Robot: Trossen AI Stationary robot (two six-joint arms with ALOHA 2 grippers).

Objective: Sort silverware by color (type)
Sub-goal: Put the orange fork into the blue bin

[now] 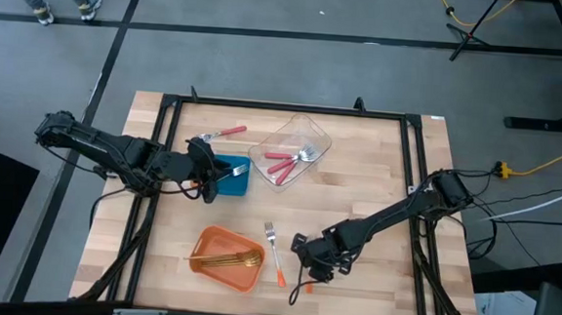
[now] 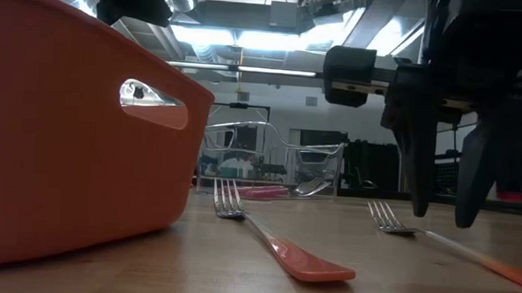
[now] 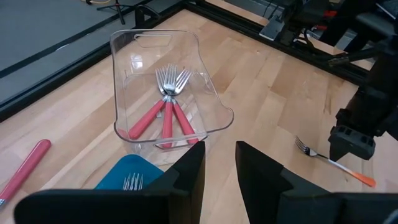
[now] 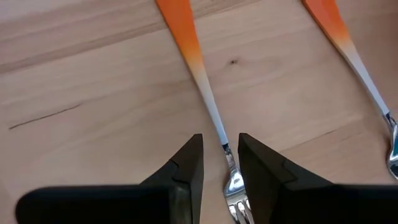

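Your right tool [image 4: 221, 168], spread, straddles an orange fork [image 4: 208, 99]; closing high could skid it across the counter [image 4: 93, 74] at six o'clock.

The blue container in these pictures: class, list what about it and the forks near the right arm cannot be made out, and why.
- blue container, high view: the left gripper covers part of it, so its fork count is unclear.
- Left wrist view: only fork tines show; the picture's edge and that gripper's fingers cut off the rest.
- orange-handled fork, right wrist view: the picture's bottom edge cuts its tines.
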